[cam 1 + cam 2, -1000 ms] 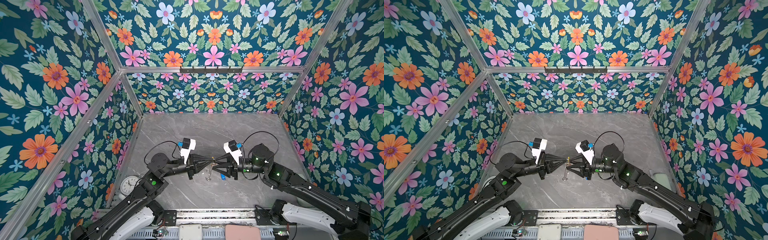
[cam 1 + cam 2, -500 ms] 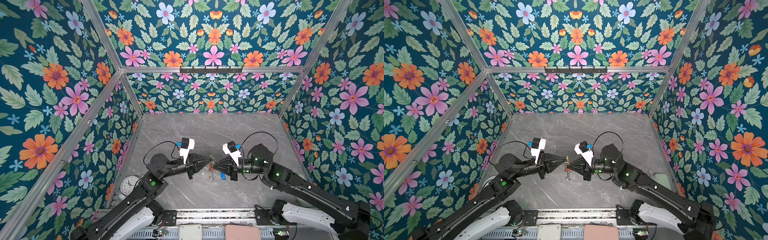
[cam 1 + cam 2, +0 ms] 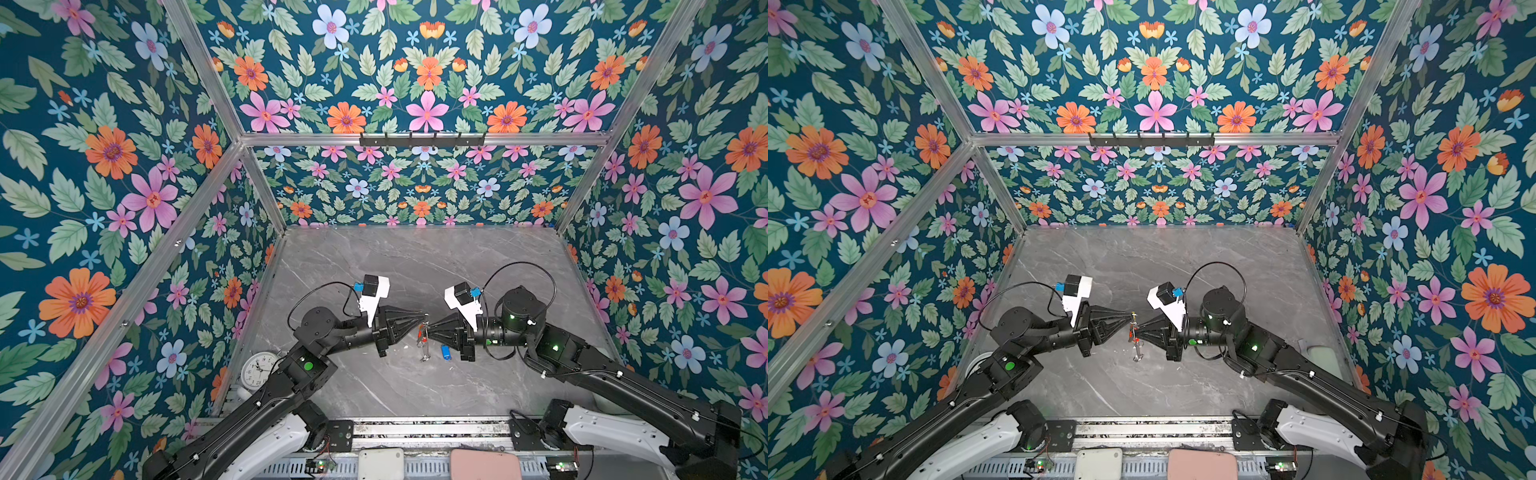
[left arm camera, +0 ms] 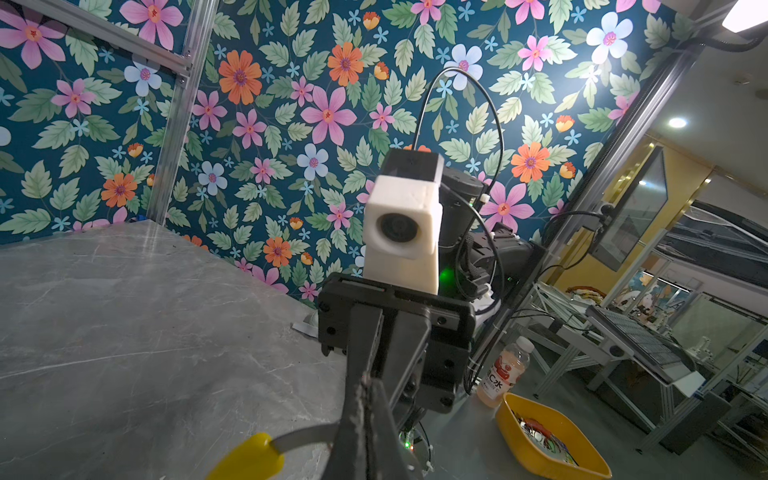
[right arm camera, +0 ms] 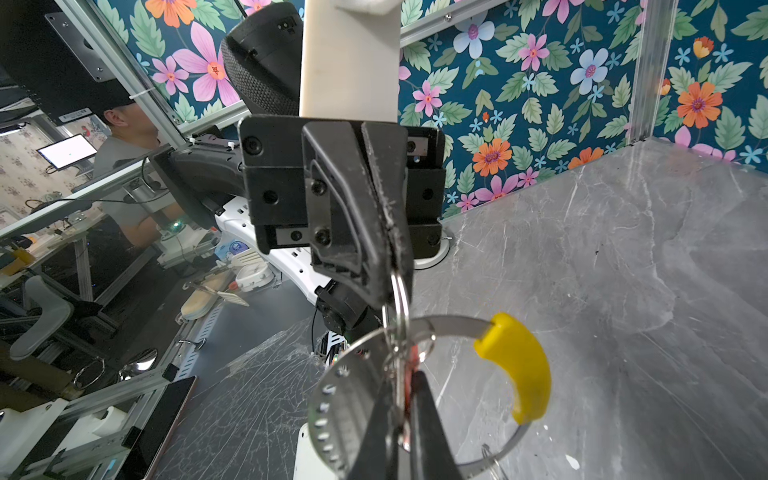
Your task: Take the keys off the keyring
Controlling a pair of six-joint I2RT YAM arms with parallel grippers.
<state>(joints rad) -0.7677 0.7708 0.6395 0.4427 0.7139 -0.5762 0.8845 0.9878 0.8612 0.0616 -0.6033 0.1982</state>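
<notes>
Right wrist view: my left tool [image 5: 394, 289] pinches keyring [image 5: 449, 322], held above surface [image 5: 623, 270]; right tool [image 5: 401, 386] pressed onto red key [image 5: 412, 361]. Risk: if I pull crooked, key jams on keyring or slips out.

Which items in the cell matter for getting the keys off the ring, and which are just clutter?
Job:
- keyring, held by left gripper
- red-tagged key, pinched by right gripper
- blue-tagged key, already off the ring

Lying about:
- clock
- bottle
- yellow bin
</notes>
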